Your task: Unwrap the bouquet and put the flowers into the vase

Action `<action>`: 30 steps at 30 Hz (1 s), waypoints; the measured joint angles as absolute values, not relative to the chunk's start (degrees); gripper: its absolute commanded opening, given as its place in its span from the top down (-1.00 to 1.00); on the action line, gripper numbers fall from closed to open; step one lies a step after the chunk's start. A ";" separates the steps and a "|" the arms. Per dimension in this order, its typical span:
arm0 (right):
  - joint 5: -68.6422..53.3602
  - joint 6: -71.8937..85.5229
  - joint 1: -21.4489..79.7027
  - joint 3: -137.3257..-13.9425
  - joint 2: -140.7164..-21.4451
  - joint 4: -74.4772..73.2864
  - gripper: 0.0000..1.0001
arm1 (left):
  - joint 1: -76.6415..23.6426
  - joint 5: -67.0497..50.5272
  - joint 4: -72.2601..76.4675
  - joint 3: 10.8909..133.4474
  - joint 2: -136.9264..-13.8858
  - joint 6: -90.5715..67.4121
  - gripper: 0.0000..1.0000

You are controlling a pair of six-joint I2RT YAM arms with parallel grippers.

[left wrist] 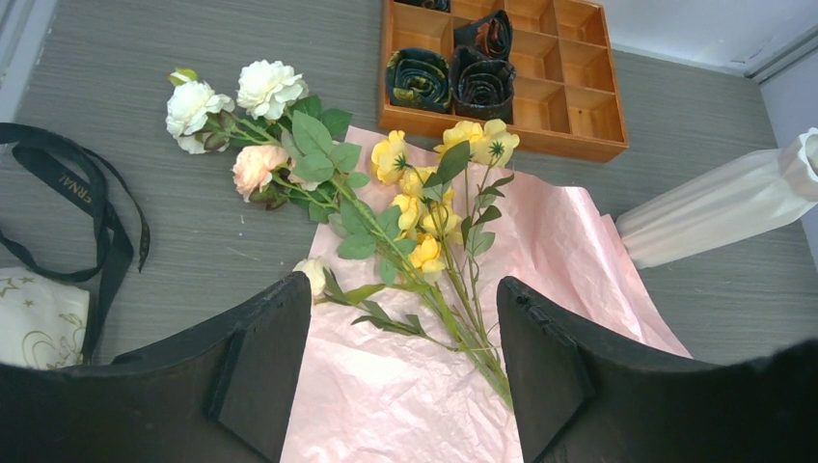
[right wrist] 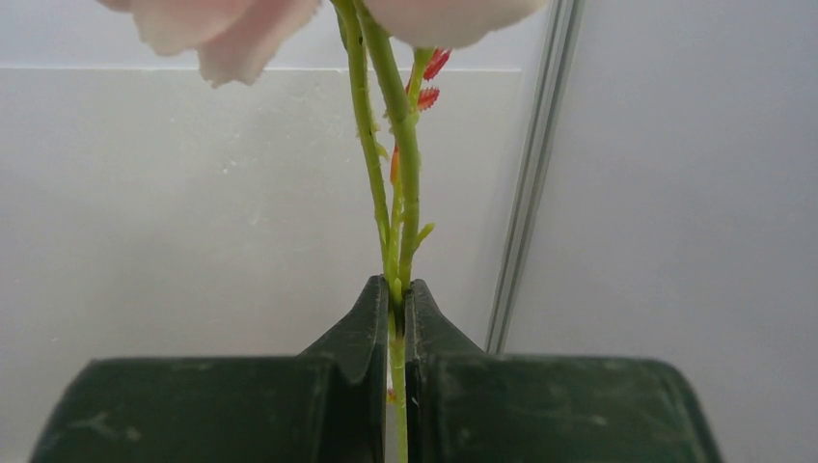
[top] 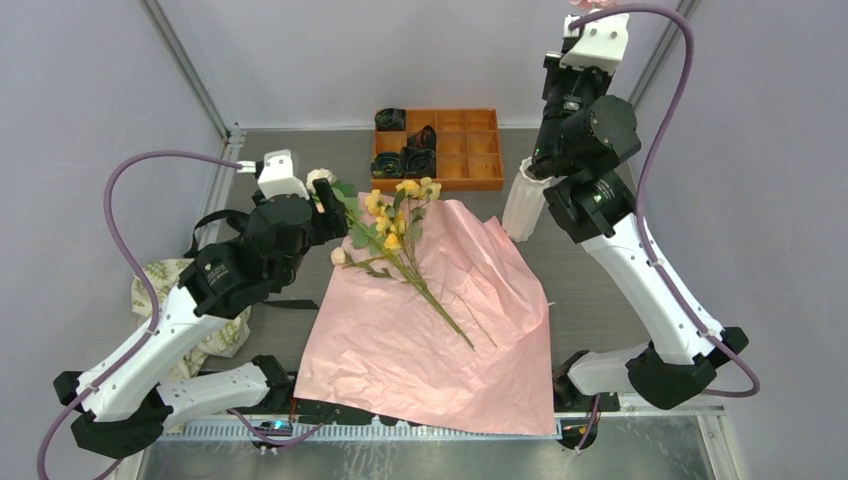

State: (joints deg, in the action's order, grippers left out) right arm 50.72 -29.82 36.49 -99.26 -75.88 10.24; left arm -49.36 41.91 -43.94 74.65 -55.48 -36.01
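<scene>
Back wall: plain pale lavender-grey panel [top: 380, 50], matte and unmarked.
Side walls: matching pale panels on the left [top: 60, 120] and the right [top: 790, 200], closing the space into a booth.
Corner posts: silver aluminium profile rails [top: 190, 75] run along the joins between the side panels and the back.
Table: grey wood-grain tabletop [top: 585, 290], grain running left to right.
Near edge: brushed steel plate [top: 400, 460], a ribbed strip along its far side.
Light: even and diffuse; shadows soft.

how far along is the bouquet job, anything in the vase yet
Unwrapped: pink paper lies open, black ribbon off. In hand: right claw shut on pink rose stems, held high. To do: yellow and white flowers lie before the open left claw; vase shows none.
</scene>
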 measured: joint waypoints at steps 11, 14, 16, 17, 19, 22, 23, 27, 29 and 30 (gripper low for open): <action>49.56 -20.75 33.43 -90.28 -73.87 5.37 0.99 | -49.36 41.89 -43.92 74.65 -55.55 -36.03 -0.42; 48.77 -18.22 32.21 -87.31 -73.47 4.95 0.99 | -49.36 41.87 -43.94 74.65 -55.70 -36.03 -0.42; 48.23 -16.62 31.24 -85.56 -73.45 4.64 0.99 | -49.36 41.87 -43.92 74.65 -55.81 -36.03 -0.42; 47.79 -15.77 30.72 -84.60 -73.47 4.54 0.98 | -49.36 41.89 -43.92 74.65 -55.88 -36.03 -0.42; 47.13 -14.24 29.76 -82.72 -73.47 4.56 0.99 | -49.36 41.87 -43.92 74.65 -55.92 -36.03 -0.42; 46.17 -11.86 28.51 -80.12 -73.60 4.54 0.99 | -49.36 41.87 -43.88 74.63 -55.94 -36.03 -0.42; 45.95 -11.35 28.21 -79.50 -73.67 4.58 0.98 | -49.36 41.87 -43.86 74.63 -56.01 -36.03 -0.42; 45.30 -8.84 27.20 -76.31 -74.11 4.64 0.89 | -49.36 41.67 -43.44 74.63 -56.84 -36.03 -0.44; 45.08 -7.92 27.07 -75.07 -74.41 4.62 0.77 | -49.36 41.30 -43.40 74.52 -57.47 -36.03 -0.44; 44.97 -7.44 26.94 -74.35 -74.50 4.58 0.67 | -49.36 40.99 -43.35 74.41 -57.91 -36.03 -0.44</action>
